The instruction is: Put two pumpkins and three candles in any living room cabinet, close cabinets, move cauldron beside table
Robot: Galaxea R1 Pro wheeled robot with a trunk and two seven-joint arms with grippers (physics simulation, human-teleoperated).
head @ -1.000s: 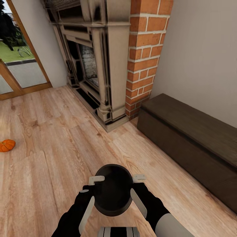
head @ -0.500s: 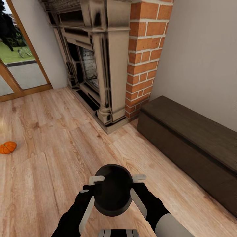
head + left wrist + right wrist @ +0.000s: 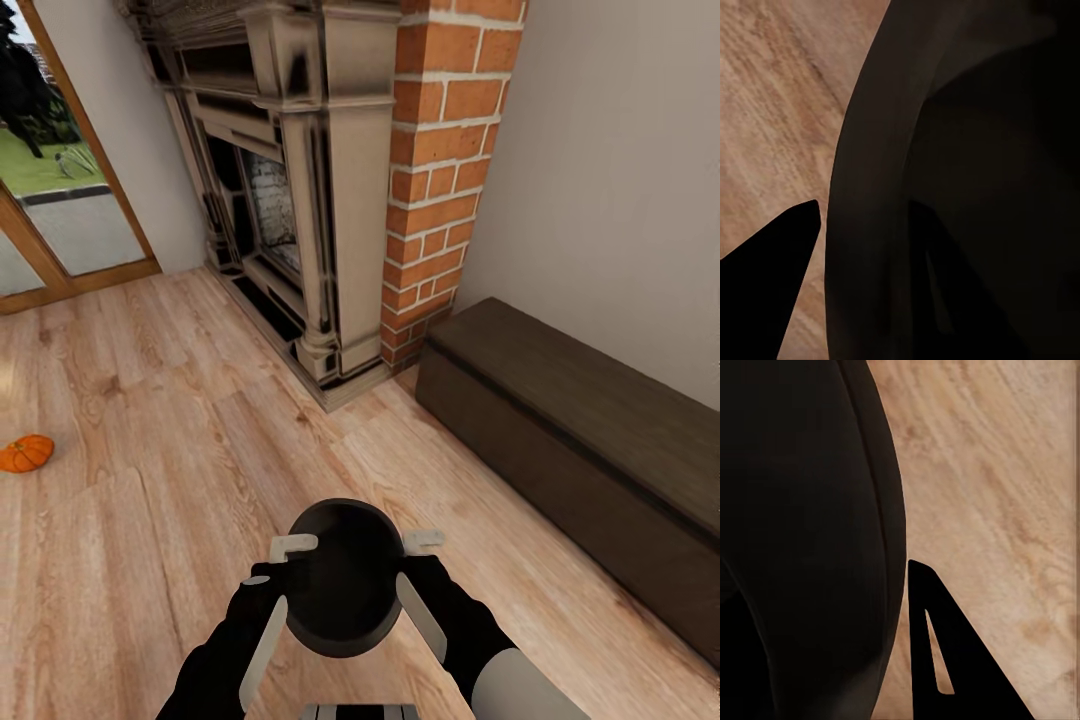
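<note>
I hold a black cauldron (image 3: 345, 575) low in front of my trunk, above the wood floor. My left gripper (image 3: 283, 578) and right gripper (image 3: 415, 578) are each shut on its rim, one on either side. In the left wrist view the cauldron wall (image 3: 967, 187) runs between the fingers, with a dark fingertip (image 3: 769, 274) outside it. The right wrist view shows the cauldron's side (image 3: 802, 525) and one outer finger (image 3: 945, 660). One orange pumpkin (image 3: 25, 453) lies on the floor at the far left. The long dark-brown cabinet (image 3: 580, 440) stands shut against the right wall. The candles are out of view.
A tall stone fireplace (image 3: 290, 200) with a brick chimney side (image 3: 440, 170) stands ahead, its base jutting onto the floor. A glass door (image 3: 50, 180) to the garden is at the back left. Open wood floor (image 3: 160, 500) lies between me and the pumpkin.
The whole view has shifted a little: fireplace and cabinet sit slightly lower and nearer, and the pumpkin lower at the left edge. The cauldron and both grippers hold the same pose.
</note>
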